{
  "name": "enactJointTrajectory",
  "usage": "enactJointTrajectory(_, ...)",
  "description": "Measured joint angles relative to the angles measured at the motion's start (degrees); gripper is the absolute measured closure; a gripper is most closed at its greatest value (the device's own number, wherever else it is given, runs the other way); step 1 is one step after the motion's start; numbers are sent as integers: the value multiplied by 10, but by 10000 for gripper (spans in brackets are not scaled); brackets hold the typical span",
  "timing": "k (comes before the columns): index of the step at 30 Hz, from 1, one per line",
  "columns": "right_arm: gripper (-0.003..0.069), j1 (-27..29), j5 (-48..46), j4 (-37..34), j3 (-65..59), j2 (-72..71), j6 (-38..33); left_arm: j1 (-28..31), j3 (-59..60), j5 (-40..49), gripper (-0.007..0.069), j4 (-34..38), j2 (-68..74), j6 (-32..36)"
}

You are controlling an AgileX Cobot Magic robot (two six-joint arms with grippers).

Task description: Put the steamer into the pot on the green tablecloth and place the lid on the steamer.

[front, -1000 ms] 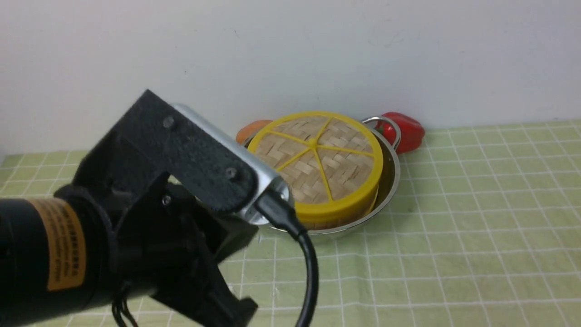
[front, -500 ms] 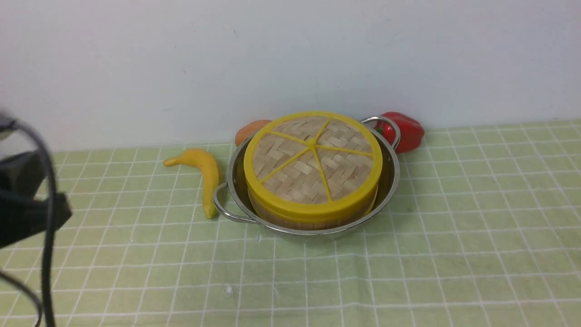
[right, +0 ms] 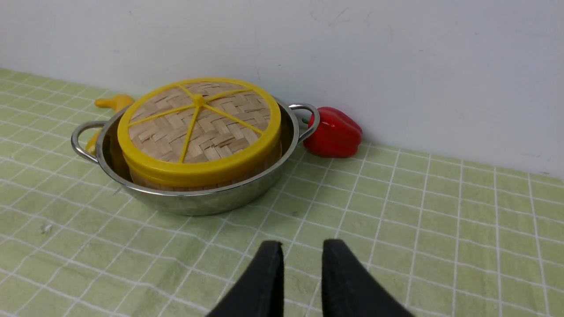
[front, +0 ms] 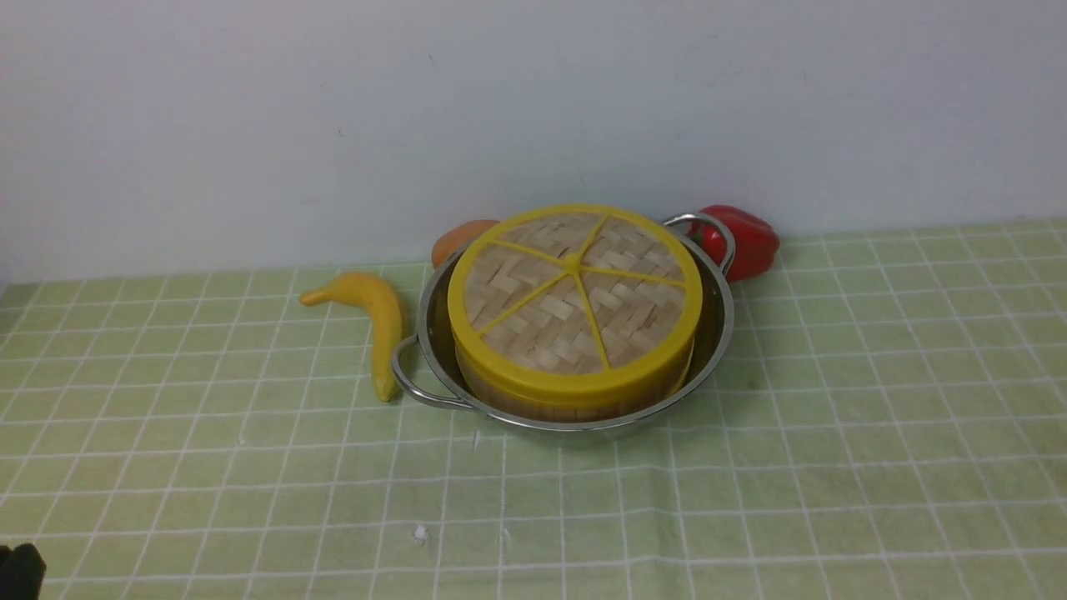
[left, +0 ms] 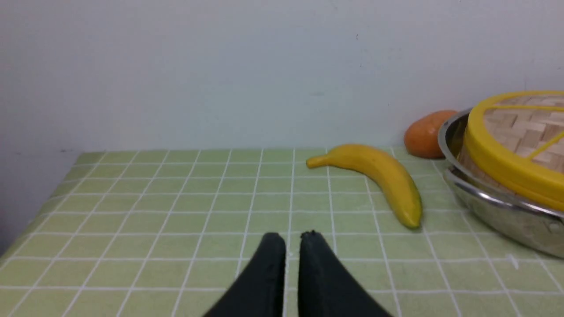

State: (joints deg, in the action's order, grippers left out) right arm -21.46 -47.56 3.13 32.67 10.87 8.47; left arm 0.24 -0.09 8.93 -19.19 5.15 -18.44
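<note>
Sitting lidded, unlabelled steamer (front: 575,392); left gripper (left: 293,241) barely parted, right gripper (right: 301,248) slightly open.

A staged test tabletop rather than a real kitchen: a green tablecloth (front: 834,467) runs straight against a bare white wall (front: 333,108) across the upper frame, with toy-like banana (front: 379,312) and pepper (front: 746,237) on either side of the pot.
</note>
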Motion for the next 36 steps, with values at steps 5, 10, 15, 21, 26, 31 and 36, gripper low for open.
enactJointTrajectory(5, 484, 0, 0, 0, 0, 0, 0, 0, 5, 3, 561, -3, 0, -1)
enactJointTrajectory(10, 475, 0, 0, 0, 0, 0, 0, 0, 5, 3, 556, -4, 0, -1)
enactJointTrajectory(15, 465, 0, 0, 0, 0, 0, 0, 0, 5, 3, 542, -4, 0, -1)
enactJointTrajectory(21, 453, 2, 1, 5, 0, -1, -1, 0, 5, 3, 534, -4, 0, -1)
enactJointTrajectory(26, 441, 79, 88, 26, -33, -25, -2, 0, 5, 3, 529, -5, 0, -1)
enactJointTrajectory(31, 430, 145, 232, 45, -140, -68, -4, 0, 5, 3, 518, -5, 0, -1)
enactJointTrajectory(36, 421, 172, 337, 56, -264, -107, -2, 0, 5, 2, 507, -5, -1, -1)
